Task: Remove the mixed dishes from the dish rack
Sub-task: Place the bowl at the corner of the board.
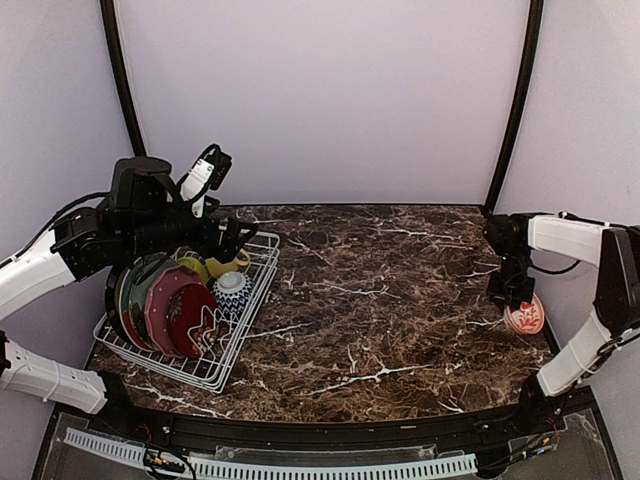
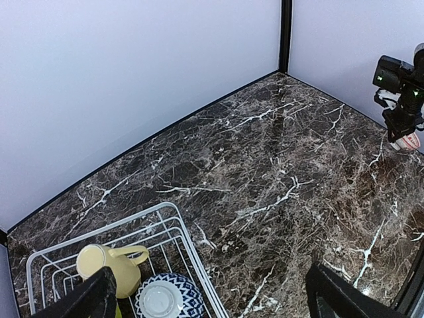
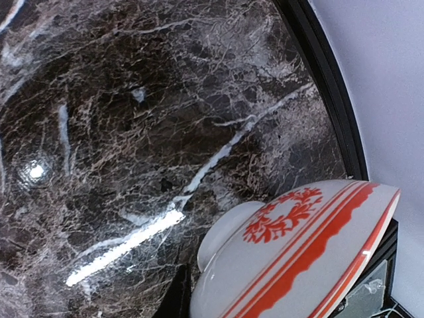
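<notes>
Surface (image 1: pixel 400 300): dark brown marble with white veins, carrying everything listed. Dish rack (image 1: pixel 222 372): white wire, at the surface's left side, set at an angle. Pale green plate (image 1: pixel 126 292), pink dotted plate (image 1: pixel 158 300) and dark red floral plate (image 1: pixel 190 318): on edge in the tines, one beside the next, at the rack's left end. Left hand (image 1: pixel 232 240): fingers spread fully, holding nothing, above the rack's far end, the mug and patterned bowl below it. Right hand (image 1: pixel 512 292): at the surface's right edge, well apart from the rack, fingers nearly together on the rim of the red-white bowl (image 1: pixel 526 316), which hangs tilted just below it; contact with the surface cannot be told. Blue-white bowl (image 1: pixel 232 290): in the rack, right of the plates; the left wrist view shows it foot up. Lime-green bowl (image 1: pixel 192 265): behind the plates, seen from above only. Pale yellow mug (image 1: pixel 225 265): beside the blue-white bowl; the left wrist view shows it on its side. The right wrist view shows the red floral motif on the held bowl's outside.
</notes>
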Robot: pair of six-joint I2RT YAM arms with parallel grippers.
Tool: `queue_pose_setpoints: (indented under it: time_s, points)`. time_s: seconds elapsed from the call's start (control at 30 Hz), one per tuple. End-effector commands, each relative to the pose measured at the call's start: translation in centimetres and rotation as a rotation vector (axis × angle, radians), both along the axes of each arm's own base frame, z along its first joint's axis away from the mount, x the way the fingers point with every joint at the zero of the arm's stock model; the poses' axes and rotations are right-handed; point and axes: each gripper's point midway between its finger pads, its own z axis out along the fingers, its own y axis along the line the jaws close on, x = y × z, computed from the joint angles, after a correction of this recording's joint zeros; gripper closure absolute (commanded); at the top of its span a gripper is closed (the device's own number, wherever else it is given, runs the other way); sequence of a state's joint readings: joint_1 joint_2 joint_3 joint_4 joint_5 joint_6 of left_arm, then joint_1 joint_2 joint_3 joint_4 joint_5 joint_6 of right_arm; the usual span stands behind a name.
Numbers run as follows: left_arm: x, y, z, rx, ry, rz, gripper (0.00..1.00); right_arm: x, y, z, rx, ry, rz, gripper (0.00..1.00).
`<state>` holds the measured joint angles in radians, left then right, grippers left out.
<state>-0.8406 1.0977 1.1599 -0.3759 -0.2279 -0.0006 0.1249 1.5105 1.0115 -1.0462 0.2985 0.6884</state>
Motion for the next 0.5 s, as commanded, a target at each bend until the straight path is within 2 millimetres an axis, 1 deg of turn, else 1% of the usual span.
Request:
queue_pose_setpoints:
  time_s: [0.0, 0.1, 0.13, 0.17, 0.2, 0.27, 0.33, 0.37, 0.47]
  points:
    - [-0.3, 0.7, 0.2, 0.004, -0.021, -0.004, 0.01, 1.5, -1.2, -0.6, -0.067, 0.019, 0.036, 1.0]
    - [-0.4, 1.3, 1.1, -0.027, -0.022, -0.006, 0.01, 1.0, -0.9, -2.6, -0.053, 0.09, 0.076, 1.0]
    - [-0.6, 1.6, 1.7, -0.047, -0.033, -0.007, 0.01, 0.9, -0.9, -2.9, -0.054, 0.102, 0.087, 1.0]
    - [-0.7, 1.7, 1.8, -0.056, -0.034, -0.012, 0.01, 0.8, -1.0, -3.4, -0.056, 0.122, 0.096, 1.0]
    - [-0.9, 1.9, 2.5, -0.078, -0.055, -0.014, 0.01, 0.8, -1.0, -3.7, -0.057, 0.14, 0.104, 1.0]
    - [-1.0, 2.3, 2.4, -0.084, -0.073, -0.007, 0.01, 0.8, -0.6, -4.0, -0.047, 0.154, 0.127, 1.0]
    - [-0.6, 3.0, 2.2, -0.078, -0.089, 0.025, 0.01, 0.7, -0.1, -4.0, -0.037, 0.157, 0.144, 0.99]
    - [-0.2, 3.4, 2.2, -0.073, -0.095, 0.049, 0.01, 0.7, 0.1, -4.0, -0.03, 0.155, 0.148, 0.95]
    - [0.3, 3.9, 2.1, -0.06, -0.085, 0.076, 0.01, 0.9, 1.1, -4.0, -0.005, 0.133, 0.162, 0.82]
